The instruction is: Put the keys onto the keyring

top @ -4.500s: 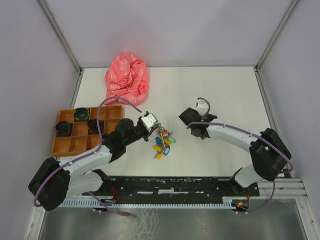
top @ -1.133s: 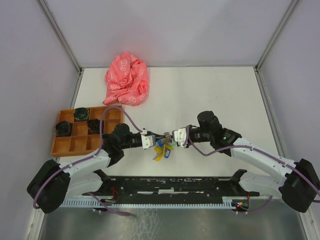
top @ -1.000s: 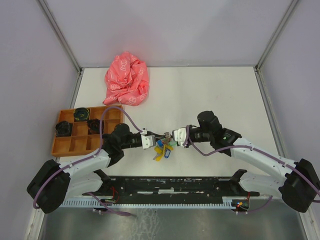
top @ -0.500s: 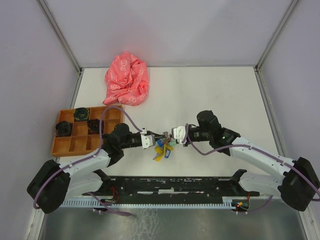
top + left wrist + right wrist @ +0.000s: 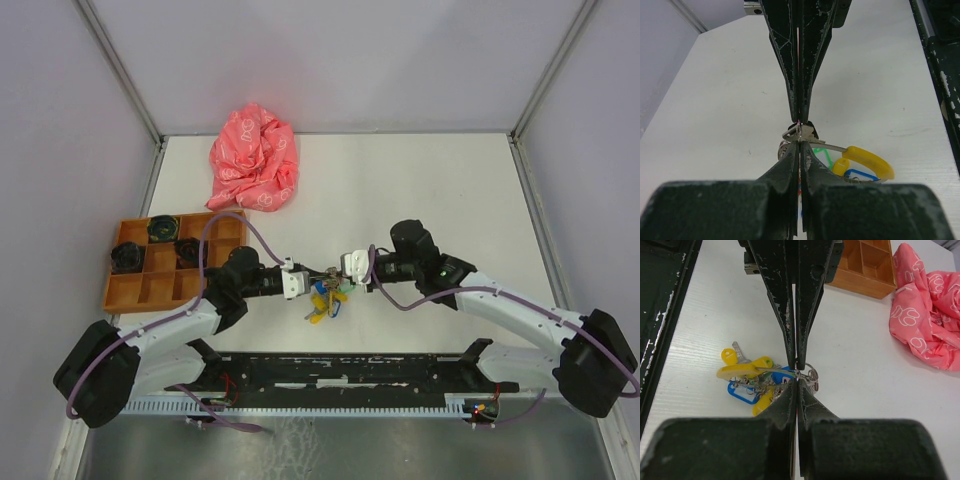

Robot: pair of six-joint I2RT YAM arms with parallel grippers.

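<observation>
A silver keyring (image 5: 799, 132) with yellow (image 5: 866, 161), green and blue tags hangs well above the table between both grippers. It also shows in the top view (image 5: 325, 282) and the right wrist view (image 5: 810, 374). My left gripper (image 5: 303, 278) is shut on the ring from the left, its tips showing in its own view (image 5: 799, 141). My right gripper (image 5: 343, 272) is shut on the ring from the right (image 5: 796, 382), tip to tip with the left. A yellow-headed key (image 5: 731, 356) lies in the bunch. The red-headed and black-headed keys do not show clearly.
A crumpled pink cloth (image 5: 255, 158) lies at the back left. An orange compartment tray (image 5: 140, 290) with black parts stands at the left, close behind the left arm. A black rail (image 5: 340, 368) runs along the near edge.
The right arm swung in from the right and closed tip to tip with the left gripper at the ring. In the last second it edged slightly left; the bunch hangs much the same.
</observation>
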